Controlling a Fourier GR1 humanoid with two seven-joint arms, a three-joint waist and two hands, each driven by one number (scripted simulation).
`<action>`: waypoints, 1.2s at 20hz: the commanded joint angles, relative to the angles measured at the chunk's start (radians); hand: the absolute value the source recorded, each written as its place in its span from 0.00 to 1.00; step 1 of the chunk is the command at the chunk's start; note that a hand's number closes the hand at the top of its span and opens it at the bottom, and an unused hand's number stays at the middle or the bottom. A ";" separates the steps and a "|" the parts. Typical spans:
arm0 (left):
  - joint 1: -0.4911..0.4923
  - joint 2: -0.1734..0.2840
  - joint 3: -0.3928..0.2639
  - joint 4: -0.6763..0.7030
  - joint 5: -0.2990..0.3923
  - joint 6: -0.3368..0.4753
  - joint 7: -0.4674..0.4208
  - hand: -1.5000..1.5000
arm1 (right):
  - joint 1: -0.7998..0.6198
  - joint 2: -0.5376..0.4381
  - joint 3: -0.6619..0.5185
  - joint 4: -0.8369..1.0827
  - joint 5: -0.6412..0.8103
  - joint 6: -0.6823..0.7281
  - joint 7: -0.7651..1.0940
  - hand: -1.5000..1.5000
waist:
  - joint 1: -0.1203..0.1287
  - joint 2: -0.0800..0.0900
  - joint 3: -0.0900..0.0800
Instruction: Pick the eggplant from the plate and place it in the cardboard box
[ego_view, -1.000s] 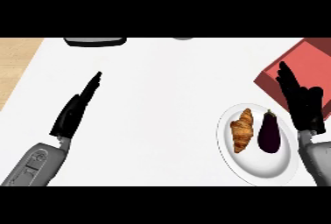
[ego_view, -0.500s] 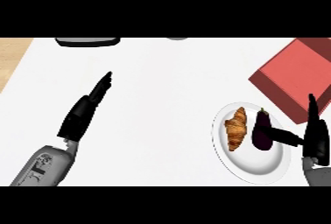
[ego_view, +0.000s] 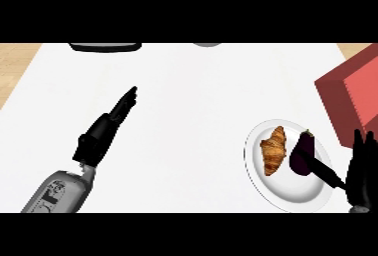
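— Location of the eggplant (ego_view: 303, 156)?
— On the right half of the white plate (ego_view: 295, 192), lying lengthwise, stem end toward the far rim. Just beside a croissant (ego_view: 273, 150) on its left; touching or not, unclear.

— State of the right hand (ego_view: 362, 172)?
— At the plate's right edge, fingers straight and pointing up. Thumb (ego_view: 325, 172) stretched out across the eggplant's lower right side, apparently in contact. Spread wide, nothing enclosed yet.

— And the left hand (ego_view: 103, 132)?
— Left of centre on the white counter (ego_view: 192, 100), fingers straight, holding nothing, well apart from the plate.

— Destination?
— Red box (ego_view: 354, 95) at the right edge, beyond the plate, only partly in view.

— Handling judgement?
— Probably light and fairly stiff, with smooth glossy skin likely to slip. Rounded body liable to roll on the plate when nudged. Best hold judged to be across the thick lower middle, thumb on one flank and fingers on the other, not at the narrow stem end. Croissant close enough to be disturbed by a careless approach.
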 joint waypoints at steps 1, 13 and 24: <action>0.004 0.013 -0.002 -0.028 0.006 -0.018 0.023 0.50 | -0.008 -0.056 0.056 -0.101 0.172 0.159 0.251 0.00 | -0.001 -0.001 0.006; -0.006 -0.024 0.018 -0.007 -0.002 -0.021 0.004 0.50 | -0.200 0.121 0.109 -0.539 0.052 0.731 0.818 0.00 | 0.006 0.010 0.016; -0.011 -0.029 0.052 -0.016 -0.013 -0.067 0.014 0.50 | -0.274 0.190 -0.031 -0.394 0.054 0.807 0.754 0.00 | 0.009 0.013 0.018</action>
